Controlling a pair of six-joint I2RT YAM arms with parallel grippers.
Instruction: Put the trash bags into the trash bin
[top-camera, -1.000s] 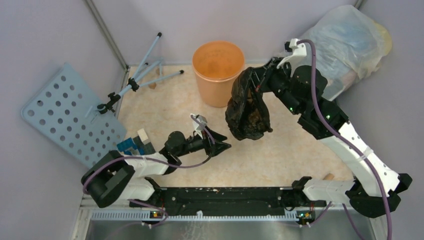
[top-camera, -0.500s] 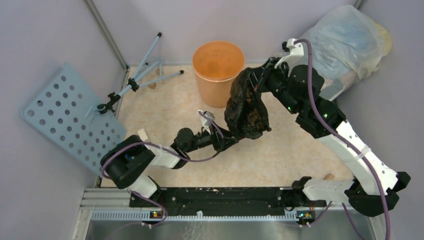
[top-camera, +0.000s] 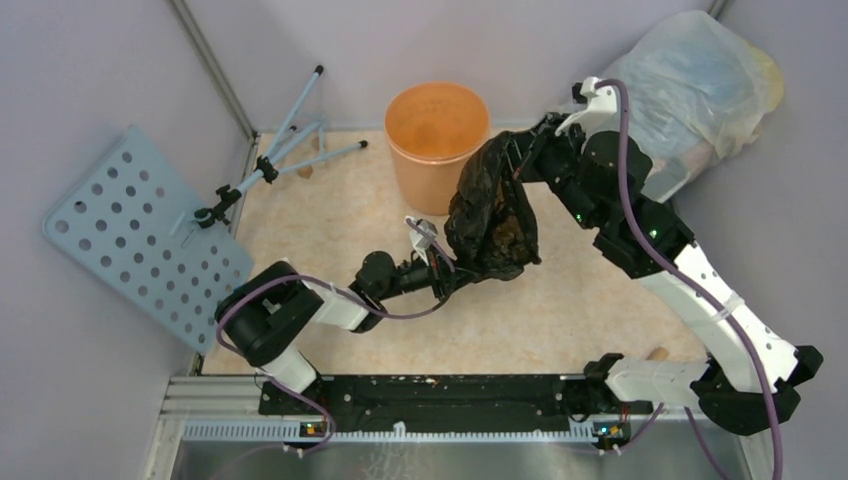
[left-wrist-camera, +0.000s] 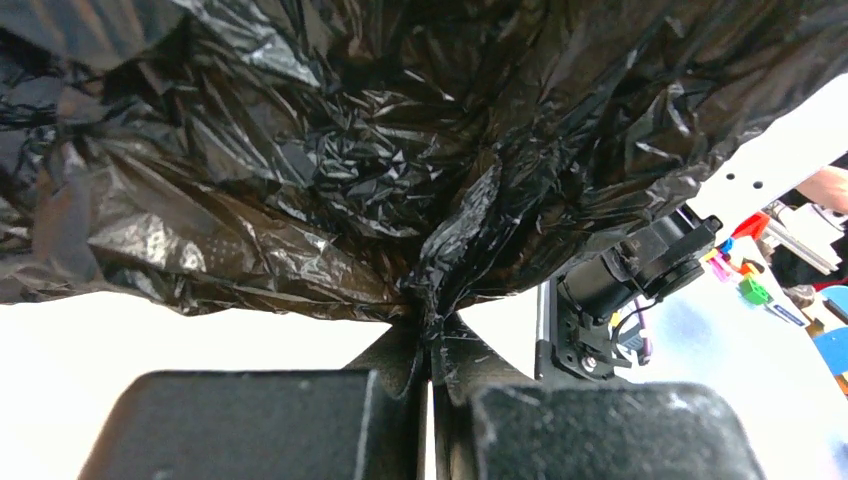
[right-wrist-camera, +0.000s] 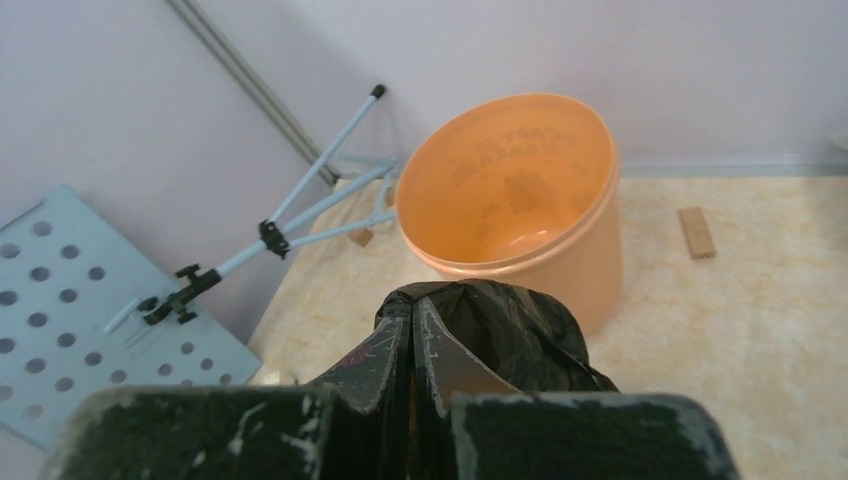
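Observation:
The black trash bag (top-camera: 490, 215) hangs crinkled above the floor, just in front of the orange trash bin (top-camera: 437, 145). My right gripper (top-camera: 512, 152) is shut on the bag's top edge, seen over the right gripper (right-wrist-camera: 414, 310) with the bag (right-wrist-camera: 510, 330) draped below it and the bin (right-wrist-camera: 520, 225) right behind. My left gripper (top-camera: 452, 278) is shut on the bag's lower edge. In the left wrist view the left gripper (left-wrist-camera: 432, 325) pinches a fold of the glossy bag (left-wrist-camera: 380, 150), which fills the upper view.
A big translucent stuffed bag (top-camera: 700, 85) sits at the back right corner. A light blue perforated board (top-camera: 135, 235) leans at the left wall, with a folding stand (top-camera: 285, 150) beside it. A small wooden block (right-wrist-camera: 696, 232) lies right of the bin.
My left arm reached right and forward to the bag's bottom and its gripper closed on the plastic. The right gripper kept holding the bag's top, nearly still.

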